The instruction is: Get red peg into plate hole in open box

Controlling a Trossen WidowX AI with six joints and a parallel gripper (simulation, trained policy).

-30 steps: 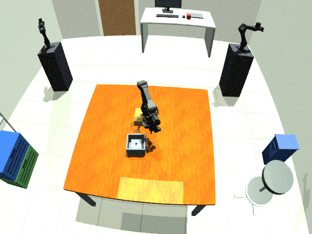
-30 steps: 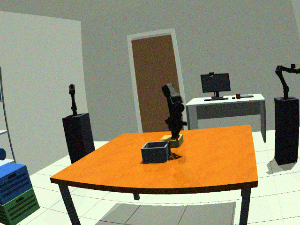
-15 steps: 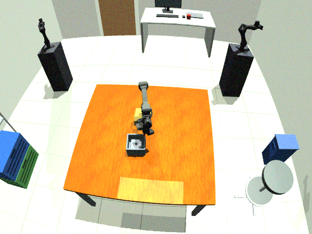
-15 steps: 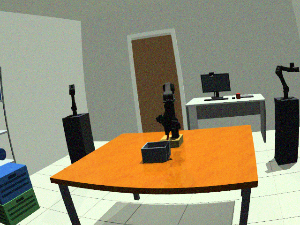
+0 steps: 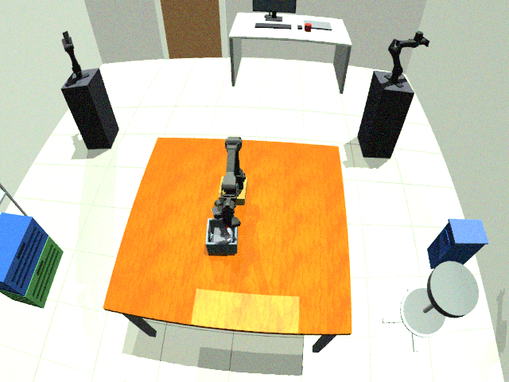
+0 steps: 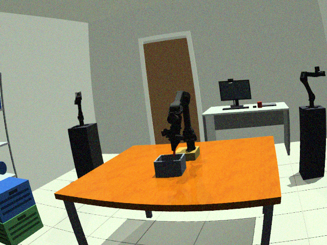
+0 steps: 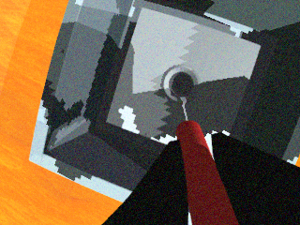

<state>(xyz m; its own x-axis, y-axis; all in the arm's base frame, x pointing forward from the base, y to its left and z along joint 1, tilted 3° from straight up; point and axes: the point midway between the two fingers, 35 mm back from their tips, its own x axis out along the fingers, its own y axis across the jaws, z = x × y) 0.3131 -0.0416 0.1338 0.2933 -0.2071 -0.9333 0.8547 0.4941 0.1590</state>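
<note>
Landmark: the open box (image 5: 222,249) (image 6: 168,169) (image 7: 75,61), grey, square-walled, on our orange, wood-grained bench (image 5: 287,247) (image 6: 224,179). Behind the box, across pale floor tiles: one white desk (image 5: 287,34) (image 6: 245,108). Above the box: our gripper (image 5: 227,224) (image 6: 173,150) (image 7: 196,146), closed narrowly on one smooth red peg (image 6: 174,152) (image 7: 199,173). Inside the box: pale plate (image 7: 159,42), round hole (image 7: 182,83); the peg stands outside the hole.

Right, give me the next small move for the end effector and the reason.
Probably nudge the red peg slightly forward, toward the hole, before lowering: the end effector grips it over the box, but its tip appears short of the hole in the wrist view.
</note>
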